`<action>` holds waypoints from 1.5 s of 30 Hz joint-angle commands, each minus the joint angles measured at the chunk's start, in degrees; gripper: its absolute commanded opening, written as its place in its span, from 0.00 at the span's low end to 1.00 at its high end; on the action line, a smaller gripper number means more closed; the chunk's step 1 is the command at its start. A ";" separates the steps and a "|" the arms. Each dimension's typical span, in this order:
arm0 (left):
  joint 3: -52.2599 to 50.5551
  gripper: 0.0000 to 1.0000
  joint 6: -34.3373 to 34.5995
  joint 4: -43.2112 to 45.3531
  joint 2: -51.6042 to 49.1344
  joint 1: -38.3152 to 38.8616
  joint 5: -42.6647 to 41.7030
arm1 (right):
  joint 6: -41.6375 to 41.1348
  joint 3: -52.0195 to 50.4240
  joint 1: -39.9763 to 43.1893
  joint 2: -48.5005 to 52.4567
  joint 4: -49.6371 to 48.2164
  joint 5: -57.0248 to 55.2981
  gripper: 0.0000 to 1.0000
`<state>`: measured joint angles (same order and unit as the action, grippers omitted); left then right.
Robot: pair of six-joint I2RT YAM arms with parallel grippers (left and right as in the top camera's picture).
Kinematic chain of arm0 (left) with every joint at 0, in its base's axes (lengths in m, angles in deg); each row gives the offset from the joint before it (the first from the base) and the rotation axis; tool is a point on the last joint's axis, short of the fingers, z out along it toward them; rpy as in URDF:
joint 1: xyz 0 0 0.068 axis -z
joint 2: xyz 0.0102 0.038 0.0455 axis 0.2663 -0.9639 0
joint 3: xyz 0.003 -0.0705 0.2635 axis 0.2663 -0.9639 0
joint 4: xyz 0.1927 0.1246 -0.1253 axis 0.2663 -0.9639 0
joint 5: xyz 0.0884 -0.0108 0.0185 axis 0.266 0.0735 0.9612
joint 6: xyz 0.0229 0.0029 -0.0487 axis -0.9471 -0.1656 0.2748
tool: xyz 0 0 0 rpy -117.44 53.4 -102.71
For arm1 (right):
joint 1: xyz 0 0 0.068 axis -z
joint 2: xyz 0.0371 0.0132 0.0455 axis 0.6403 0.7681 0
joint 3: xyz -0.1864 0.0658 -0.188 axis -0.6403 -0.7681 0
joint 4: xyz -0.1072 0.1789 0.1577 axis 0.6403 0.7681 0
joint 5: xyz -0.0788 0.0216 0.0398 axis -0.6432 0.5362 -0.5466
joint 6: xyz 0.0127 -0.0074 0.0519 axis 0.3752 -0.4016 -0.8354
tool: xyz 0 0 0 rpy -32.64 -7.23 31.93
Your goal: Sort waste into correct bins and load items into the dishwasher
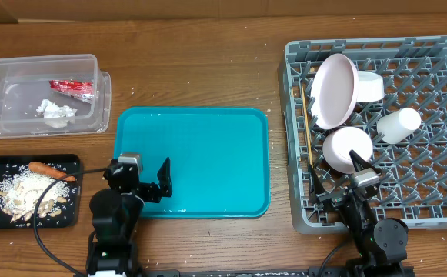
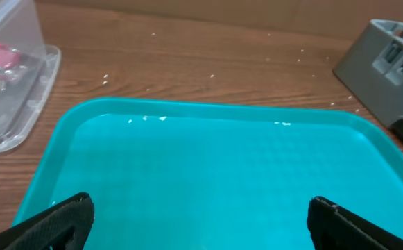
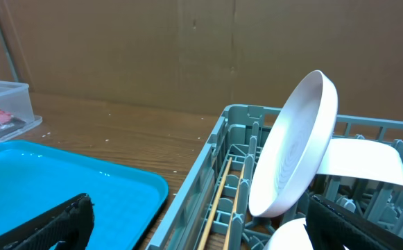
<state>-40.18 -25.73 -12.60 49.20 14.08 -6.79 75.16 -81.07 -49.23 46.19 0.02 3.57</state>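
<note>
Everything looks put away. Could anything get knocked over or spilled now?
1. The big plate stands tilted in the rack. The right claw hangs open close to it at that corner, so a careless move might bump it over.
2. The food scraps lie heaped in the shallow black tray. A nudge could probably scatter them onto the table.

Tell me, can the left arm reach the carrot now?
Probably yes: the left gripper is open and empty over the teal tray, and the carrot lies uncovered in the black tray beside it.
</note>
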 commanded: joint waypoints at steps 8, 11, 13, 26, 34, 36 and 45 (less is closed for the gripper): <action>-2.54 1.00 -1.25 -10.86 16.04 0.17 5.09 | 0.17 -0.59 0.22 -0.61 -0.24 -0.11 1.00; -2.54 1.00 -1.25 -15.96 20.24 0.17 6.40 | 0.17 -0.59 0.22 -0.61 -0.24 -0.11 1.00; -2.54 1.00 -1.25 -18.93 22.97 0.17 6.58 | 0.17 -0.59 0.22 -0.61 -0.24 -0.11 1.00; -2.54 1.00 -1.25 -18.99 33.35 0.17 6.71 | 0.17 -0.59 0.22 -0.61 -0.24 -0.11 1.00; -2.54 1.00 -1.27 -19.04 37.16 0.11 7.72 | 0.17 -0.59 0.22 -0.61 -0.24 -0.11 1.00; -2.54 1.00 -1.27 -19.04 37.16 0.11 7.82 | 0.17 -0.59 0.22 -0.61 -0.24 -0.11 1.00; -2.54 1.00 -3.85 -19.12 37.16 -0.02 8.46 | 0.17 -0.59 0.22 -0.61 -0.24 -0.11 1.00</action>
<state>-42.48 -27.00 -31.48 85.64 14.08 0.67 75.14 -81.07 -49.23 46.15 0.02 3.57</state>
